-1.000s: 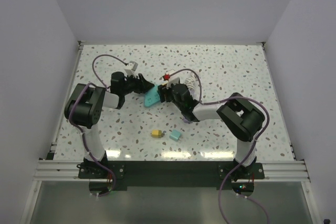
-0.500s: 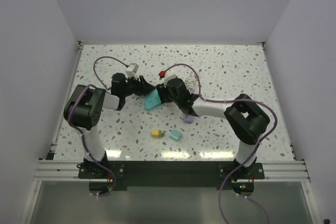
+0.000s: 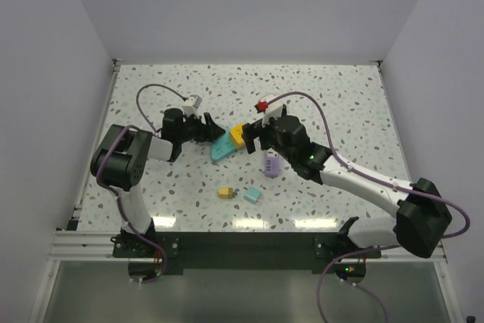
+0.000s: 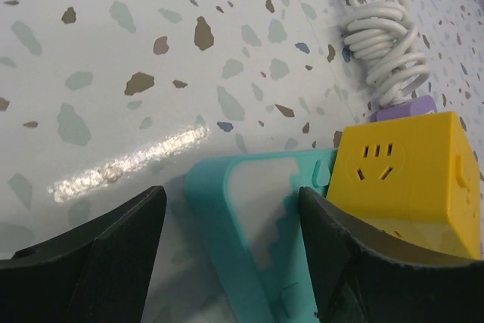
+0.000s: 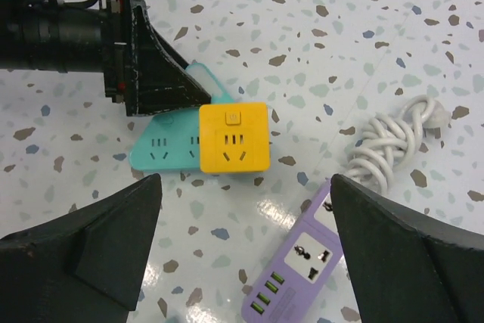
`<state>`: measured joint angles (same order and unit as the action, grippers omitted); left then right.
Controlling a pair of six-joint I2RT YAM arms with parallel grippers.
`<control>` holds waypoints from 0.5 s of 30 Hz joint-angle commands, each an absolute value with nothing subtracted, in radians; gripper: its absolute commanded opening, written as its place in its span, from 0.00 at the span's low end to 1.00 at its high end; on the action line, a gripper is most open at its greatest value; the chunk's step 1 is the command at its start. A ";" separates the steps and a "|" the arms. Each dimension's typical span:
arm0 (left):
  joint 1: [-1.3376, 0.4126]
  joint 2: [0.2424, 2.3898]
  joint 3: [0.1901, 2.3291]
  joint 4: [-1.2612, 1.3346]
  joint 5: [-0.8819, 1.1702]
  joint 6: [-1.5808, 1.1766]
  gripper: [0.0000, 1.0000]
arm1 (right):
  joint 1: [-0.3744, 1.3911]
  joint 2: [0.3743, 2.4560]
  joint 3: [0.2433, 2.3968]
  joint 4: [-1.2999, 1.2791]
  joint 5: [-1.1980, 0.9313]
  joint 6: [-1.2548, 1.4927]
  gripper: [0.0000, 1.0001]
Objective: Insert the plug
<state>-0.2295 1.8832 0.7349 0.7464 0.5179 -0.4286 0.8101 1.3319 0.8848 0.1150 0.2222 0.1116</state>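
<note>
The yellow cube plug (image 3: 238, 135) (image 5: 234, 138) (image 4: 408, 179) sits on one end of the teal power strip (image 3: 221, 147) (image 5: 162, 149) (image 4: 249, 217), which lies flat on the table. My left gripper (image 3: 212, 128) (image 4: 232, 194) is open and low, its fingers on either side of the strip's other end, with a gap showing on one side. My right gripper (image 3: 257, 138) (image 5: 246, 178) is open wide and empty, raised above the table just right of the yellow plug.
A purple power strip (image 3: 272, 164) (image 5: 302, 262) lies right of the teal one, with its coiled white cord (image 5: 389, 145) (image 4: 382, 35) behind it. A small yellow block (image 3: 225, 192) and a small teal block (image 3: 252, 196) lie nearer the front.
The right gripper has let go of the yellow plug, opened wide and drawn up and back to the right. The left gripper has opened round the teal strip.
</note>
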 commanded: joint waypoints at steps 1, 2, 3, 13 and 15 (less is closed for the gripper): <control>-0.244 1.800 0.693 0.695 0.420 -0.371 0.76 | 0.810 1.261 0.813 0.087 0.239 0.094 0.96; -0.247 1.780 0.675 0.695 0.408 -0.371 0.81 | 0.810 1.226 0.789 0.090 0.250 0.094 0.97; -0.250 1.732 0.666 0.698 0.387 -0.370 0.95 | 0.810 1.212 0.776 0.092 0.253 0.091 0.97; -0.450 1.283 0.411 0.696 0.040 -0.327 1.00 | 0.789 1.078 0.664 0.121 0.276 0.080 0.99; -0.498 1.205 0.336 0.683 -0.029 -0.354 1.00 | 0.769 1.060 0.649 0.132 0.267 0.092 0.99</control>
